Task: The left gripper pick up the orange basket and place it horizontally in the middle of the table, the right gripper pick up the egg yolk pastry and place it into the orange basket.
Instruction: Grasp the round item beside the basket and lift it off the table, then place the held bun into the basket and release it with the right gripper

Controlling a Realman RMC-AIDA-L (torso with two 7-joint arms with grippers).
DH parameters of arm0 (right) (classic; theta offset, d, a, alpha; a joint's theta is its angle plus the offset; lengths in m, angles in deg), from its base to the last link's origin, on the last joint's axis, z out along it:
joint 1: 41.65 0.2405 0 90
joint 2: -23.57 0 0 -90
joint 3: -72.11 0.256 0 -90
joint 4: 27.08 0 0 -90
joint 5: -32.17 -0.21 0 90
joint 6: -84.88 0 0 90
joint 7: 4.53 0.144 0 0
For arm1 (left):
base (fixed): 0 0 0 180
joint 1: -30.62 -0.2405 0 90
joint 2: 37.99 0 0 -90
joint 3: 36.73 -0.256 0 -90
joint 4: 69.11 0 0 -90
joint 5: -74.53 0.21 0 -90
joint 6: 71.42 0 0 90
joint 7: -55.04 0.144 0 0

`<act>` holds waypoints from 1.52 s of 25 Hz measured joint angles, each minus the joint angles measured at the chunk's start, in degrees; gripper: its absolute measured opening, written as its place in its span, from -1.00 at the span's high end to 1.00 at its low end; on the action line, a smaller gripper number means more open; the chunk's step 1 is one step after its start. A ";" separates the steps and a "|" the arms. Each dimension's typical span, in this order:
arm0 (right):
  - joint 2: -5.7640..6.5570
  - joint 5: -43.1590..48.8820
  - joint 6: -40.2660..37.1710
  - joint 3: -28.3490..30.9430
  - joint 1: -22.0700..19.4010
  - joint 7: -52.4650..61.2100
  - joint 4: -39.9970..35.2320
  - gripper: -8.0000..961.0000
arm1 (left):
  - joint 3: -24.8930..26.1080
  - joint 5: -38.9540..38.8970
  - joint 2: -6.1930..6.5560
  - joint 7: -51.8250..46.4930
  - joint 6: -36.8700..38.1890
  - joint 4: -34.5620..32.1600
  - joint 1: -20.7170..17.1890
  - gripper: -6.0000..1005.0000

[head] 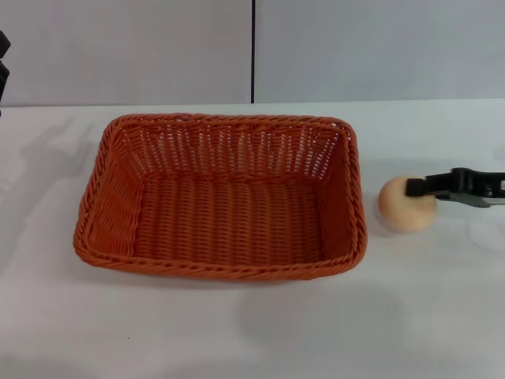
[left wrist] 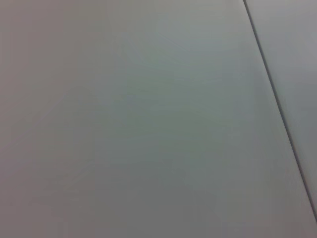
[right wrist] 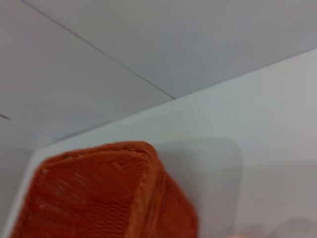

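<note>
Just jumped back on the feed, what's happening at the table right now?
The orange basket already sits flat and lengthwise near the middle of the table, with nothing in it. The right tool reaches in from the right side and is at the egg yolk pastry, which lies on the table just right of the basket, not yet moved into it. The left tool is pulled back at the far left edge, away from the work.
</note>
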 joint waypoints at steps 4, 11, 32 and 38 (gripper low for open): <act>-0.53 -5.57 6.66 0.50 -4.85 2.29 -6.19 0.78 | -0.05 -0.01 -0.03 -0.01 -0.23 0.00 0.22 0.35; -1.14 -16.84 14.42 1.08 -10.84 5.14 -11.92 0.85 | -0.05 0.01 -0.03 -0.16 -0.39 0.00 0.09 0.35; 2.72 -18.85 1.06 -5.90 10.95 -3.53 7.46 0.89 | 0.52 -0.08 -0.12 -0.21 -1.86 -0.60 -0.60 0.35; 1.13 -18.90 -0.52 -8.92 14.26 -3.54 8.75 0.90 | 0.57 -0.08 -0.06 -0.16 -1.57 -0.64 -0.04 0.35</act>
